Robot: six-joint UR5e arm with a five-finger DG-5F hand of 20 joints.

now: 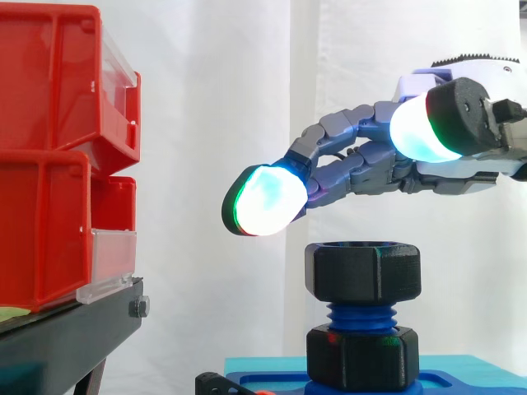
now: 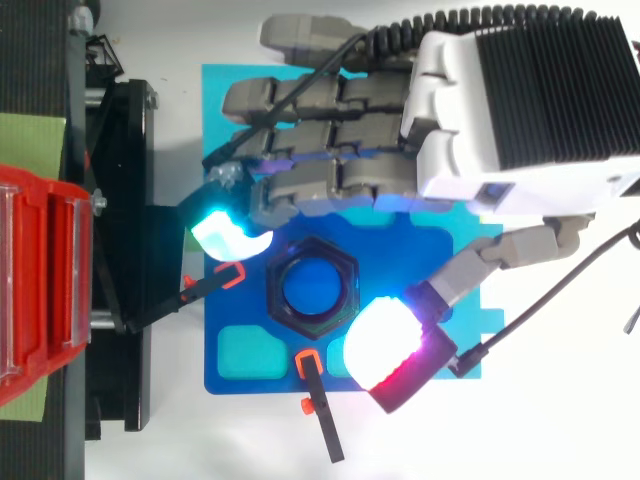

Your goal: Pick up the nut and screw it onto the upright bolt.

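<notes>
A black hex nut (image 1: 363,271) sits on top of the upright blue bolt (image 1: 361,316), whose threads show below it. A second black nut (image 1: 362,356) sits lower on the bolt, at the blue base (image 2: 232,312). From above, the upper nut (image 2: 311,289) rings the blue bolt end (image 2: 311,287). My hand (image 1: 375,164) hovers above the nut, fingers stretched out and relaxed, nothing held. One glowing fingertip (image 1: 263,200) hangs up and left of the nut; the thumb pad (image 2: 385,345) is on the other side.
Red bins (image 1: 62,148) are stacked on a black stand (image 1: 66,333) at the left. Black clamps with orange tips (image 2: 318,400) lie on the blue base, which rests on a cyan plate (image 1: 457,364).
</notes>
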